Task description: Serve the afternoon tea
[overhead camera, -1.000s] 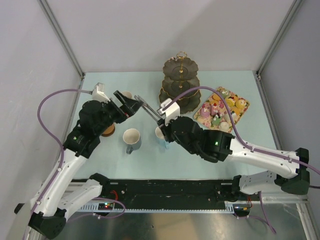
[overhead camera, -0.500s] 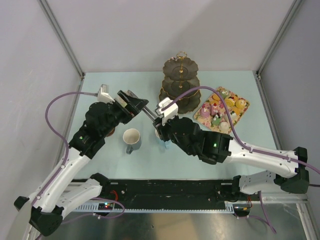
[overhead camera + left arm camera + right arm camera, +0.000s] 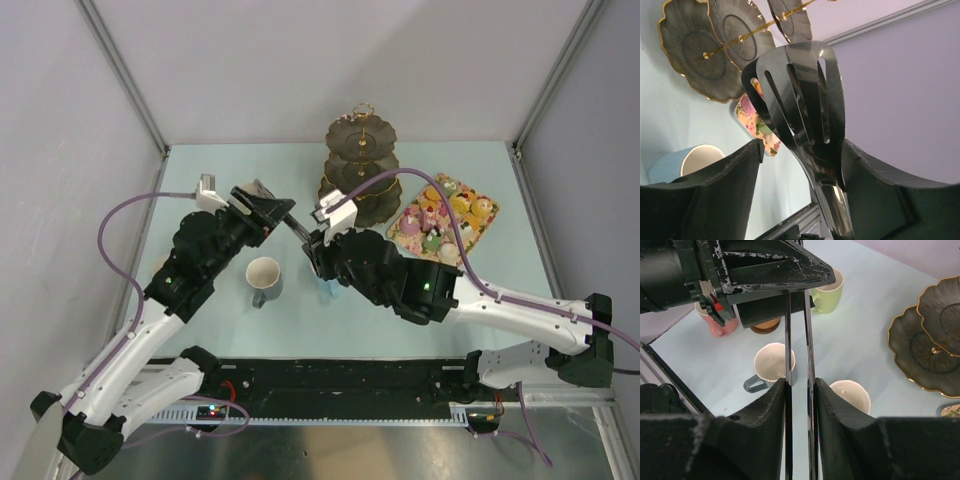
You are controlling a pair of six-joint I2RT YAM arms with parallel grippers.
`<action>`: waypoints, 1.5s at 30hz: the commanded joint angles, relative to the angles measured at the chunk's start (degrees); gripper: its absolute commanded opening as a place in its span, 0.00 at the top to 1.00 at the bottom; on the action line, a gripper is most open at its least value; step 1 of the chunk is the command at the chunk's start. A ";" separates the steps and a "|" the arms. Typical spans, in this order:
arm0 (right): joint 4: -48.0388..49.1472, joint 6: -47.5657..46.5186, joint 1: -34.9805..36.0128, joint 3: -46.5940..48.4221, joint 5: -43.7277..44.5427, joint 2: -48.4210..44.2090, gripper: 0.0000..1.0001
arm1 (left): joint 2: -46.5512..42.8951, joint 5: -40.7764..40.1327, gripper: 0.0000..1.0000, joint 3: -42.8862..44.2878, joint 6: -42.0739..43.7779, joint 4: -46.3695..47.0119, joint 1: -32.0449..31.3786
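My right gripper (image 3: 800,382) is shut on the handle end of metal tongs (image 3: 797,330), pressing the two blades close together. The slotted head of the tongs (image 3: 800,95) stands between the jaws of my left gripper (image 3: 802,147): the right finger touches it and a gap shows on the left. Both grippers meet above the mugs (image 3: 290,222). The dark gold-rimmed stand (image 3: 360,165) is behind them. Below are the grey mug (image 3: 774,365), blue mug (image 3: 850,395), yellow-green mug (image 3: 827,290), and pink mug (image 3: 715,325) beside a brown coaster (image 3: 765,325).
The floral tray (image 3: 490,215) with several small colourful cakes (image 3: 440,222) lies to the right of the stand. The walls of the enclosure stand close on the left, right and back. My right arm's cable loops over the stand's lowest plate.
My left arm has swung right towards the tongs and its jaws have narrowed around the slotted head. The right gripper has drawn slightly left and squeezed the tongs a little more.
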 commanded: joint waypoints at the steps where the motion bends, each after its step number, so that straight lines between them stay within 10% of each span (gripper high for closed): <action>1: 3.61 2.85 -1.44 2.16 -1.01 0.00 0.68 | -1.19 -0.56 0.34 -0.44 -2.42 4.55 -0.48; 24: 4.75 3.38 -3.10 1.88 -5.01 1.55 0.68 | -0.09 -0.01 0.60 -1.16 -5.06 6.73 -0.40; 36: 4.91 3.92 -3.39 1.83 -6.16 1.92 0.68 | -1.01 -0.55 0.98 -2.04 -6.10 7.62 -0.46; 45: 4.44 4.32 -3.37 1.88 -5.68 2.24 0.62 | -1.50 -0.37 1.00 -2.67 -8.31 7.69 -0.46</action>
